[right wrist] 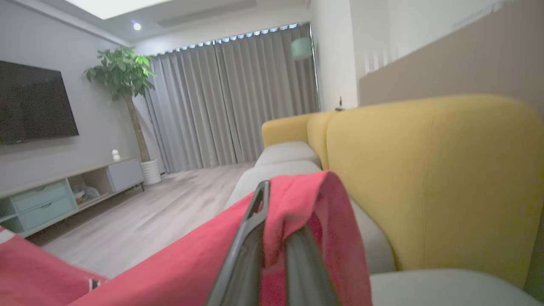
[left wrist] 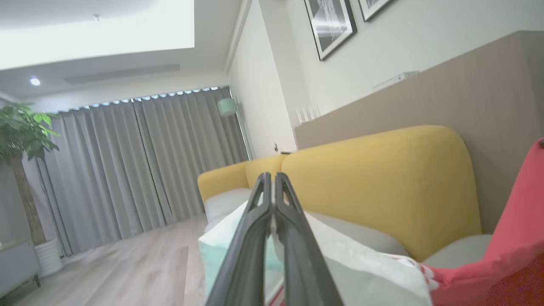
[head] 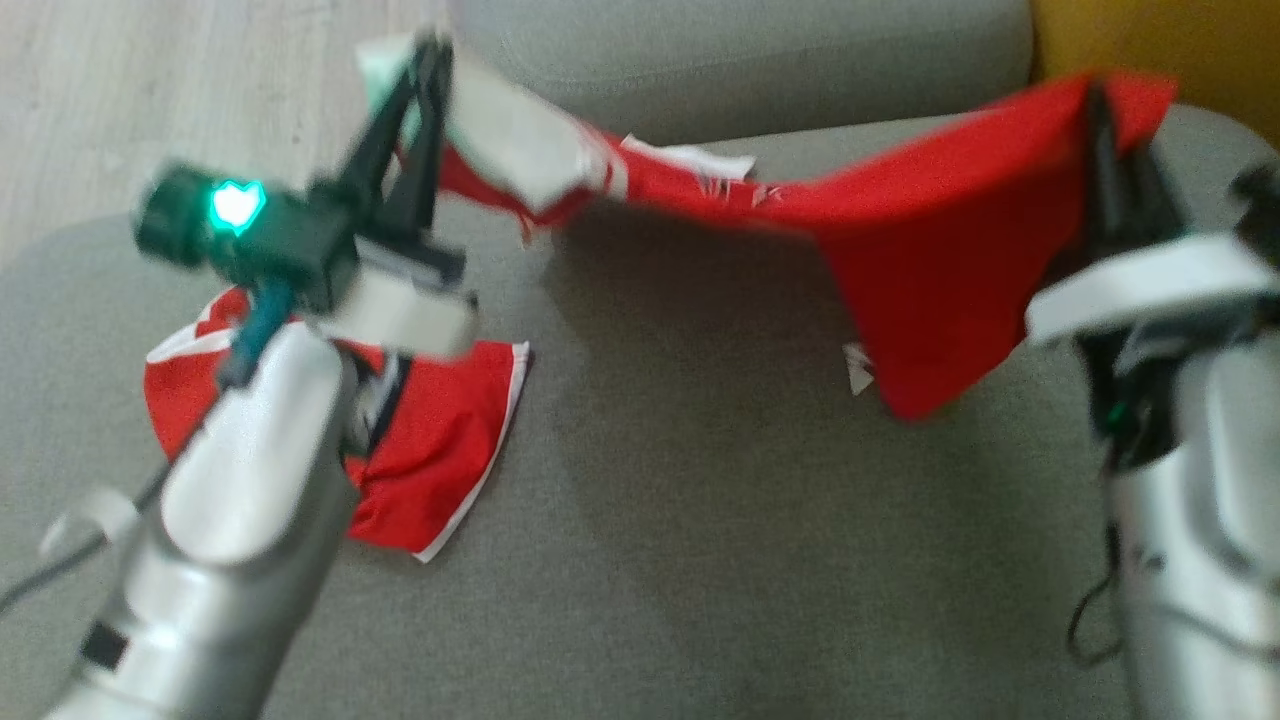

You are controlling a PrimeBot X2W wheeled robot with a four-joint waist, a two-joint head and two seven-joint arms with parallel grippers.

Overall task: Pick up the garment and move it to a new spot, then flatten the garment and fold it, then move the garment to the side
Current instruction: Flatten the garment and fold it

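Observation:
The garment (head: 930,240), red with white trim and a pale sleeve end, hangs stretched in the air between my two grippers above the grey sofa seat (head: 700,500). My left gripper (head: 430,50) is shut on the pale end, which in the left wrist view lies between the closed fingers of that gripper (left wrist: 271,176) as pale cloth (left wrist: 365,272). My right gripper (head: 1100,100) is shut on the red end. In the right wrist view the red cloth (right wrist: 178,267) drapes over that gripper (right wrist: 280,204) and hides one fingertip. The head view is blurred.
More red cloth with white trim (head: 440,440) lies on the seat under my left forearm; whether it joins the held piece I cannot tell. A yellow backrest (left wrist: 382,182) stands behind the seat. Wood floor (head: 150,100) lies to the left, with a TV cabinet (right wrist: 63,191) and plant (right wrist: 123,76) beyond.

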